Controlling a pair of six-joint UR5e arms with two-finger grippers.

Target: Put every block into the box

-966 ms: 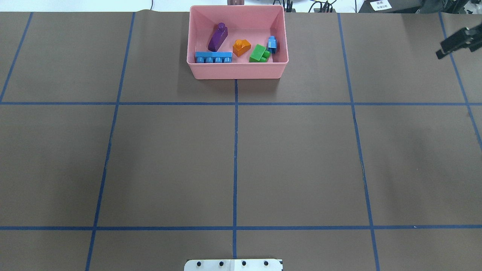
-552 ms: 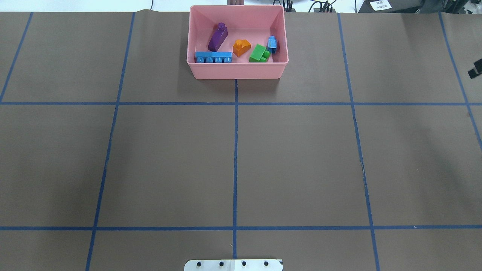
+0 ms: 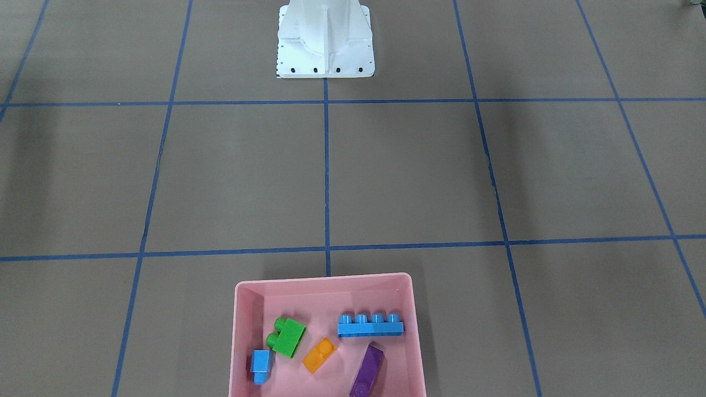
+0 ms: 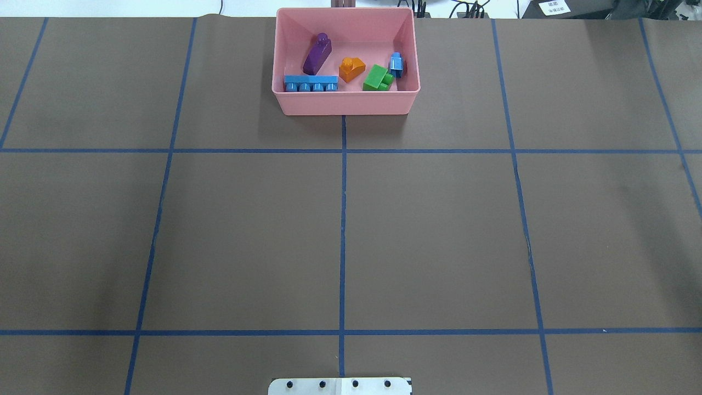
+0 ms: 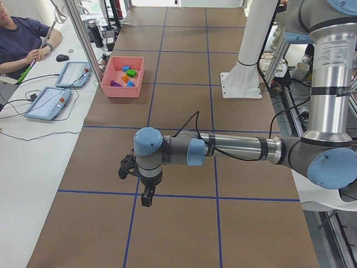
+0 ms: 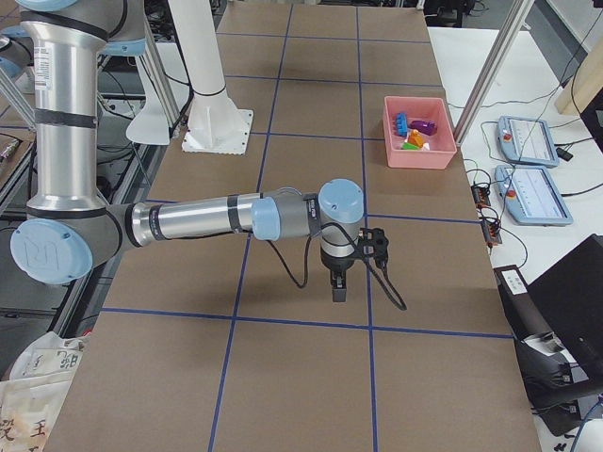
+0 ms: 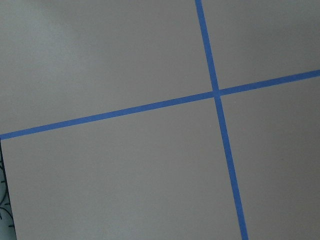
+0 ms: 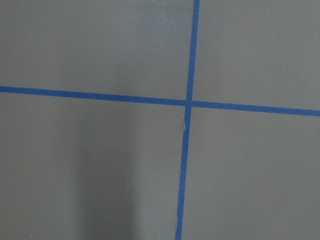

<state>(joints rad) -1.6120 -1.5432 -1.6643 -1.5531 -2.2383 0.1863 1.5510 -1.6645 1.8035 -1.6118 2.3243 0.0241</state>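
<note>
Your right gripper point(image 6: 337, 292), empty, whether open or closed impossible to tell, has left the overhead view; all blocks point(image 4: 378, 78) lie in the box point(image 4: 345, 102), so the task looks done

Count:
- 1 purple glossy studded plastic toy brick point(image 4: 317, 55)
- 1 orange brick point(image 4: 351, 68)
- 1 green two-stud brick point(image 4: 377, 78)
- 1 small blue brick point(image 4: 396, 65)
- 1 long blue four-stud brick point(image 4: 311, 83)

That's 5 bricks, one of each kind.
- 1 shallow pink plastic box point(image 4: 345, 104)
- 2 grey-and-blue robot arms: left arm point(image 5: 234, 148), right arm point(image 6: 198, 218)
- 1 white metal base pedestal point(image 3: 325, 38)

On the side bench:
- 2 flat tablets point(image 5: 72, 73) point(image 5: 46, 103)
- 1 black mouse point(image 5: 62, 57)
- 1 person in a dark shirt point(image 5: 22, 39)

Blue tape lines point(image 4: 343, 219) in the overhead view: 2 crosswise, 5 lengthwise.
</note>
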